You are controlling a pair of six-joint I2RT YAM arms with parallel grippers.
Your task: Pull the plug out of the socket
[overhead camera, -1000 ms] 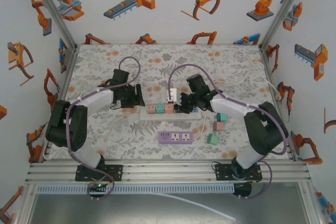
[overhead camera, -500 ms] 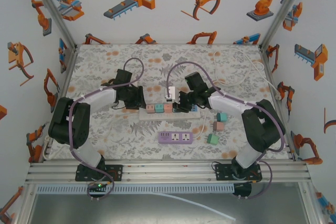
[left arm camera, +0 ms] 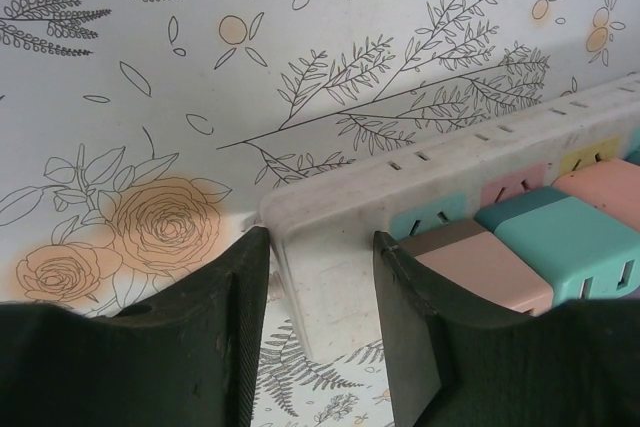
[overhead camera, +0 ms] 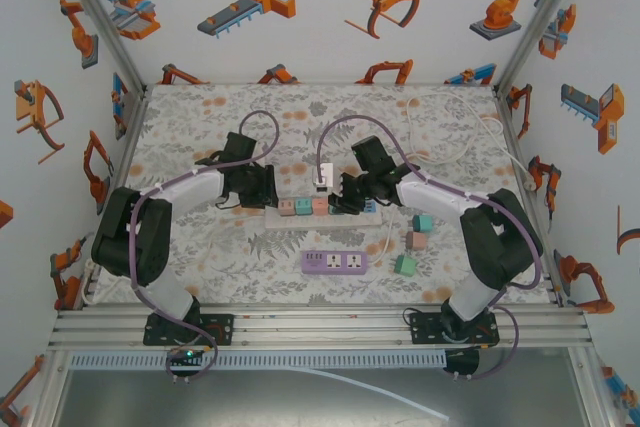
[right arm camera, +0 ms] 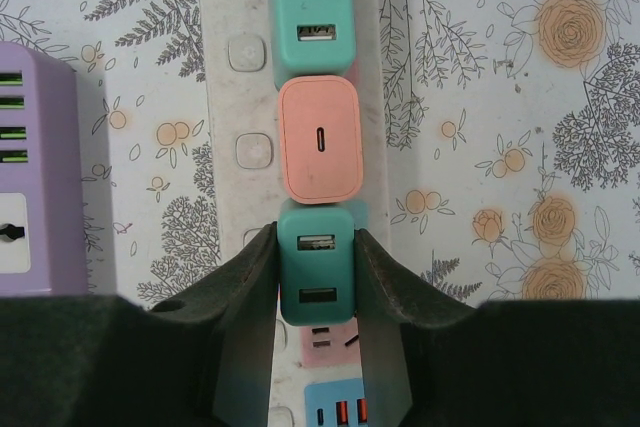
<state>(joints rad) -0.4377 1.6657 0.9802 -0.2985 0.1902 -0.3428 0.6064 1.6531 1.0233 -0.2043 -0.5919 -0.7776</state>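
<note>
From above, the white plastic power strip is lying mid-way across the floral worktop. Open surface is showing behind it, and a purple socket block is sitting near its front.

At the left wrist, the left gripper is clamping the strip's end edge.

At the right wrist, the right gripper is pinching a teal square plug seated in the strip, with a pink plug just beside it.

Teal plug, white socket strip, floral mat

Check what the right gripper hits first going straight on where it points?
The teal plug pinched in the right gripper; pushing on would likely press it into the white power strip, with the pink plug next beyond. Depth unclear.
</note>
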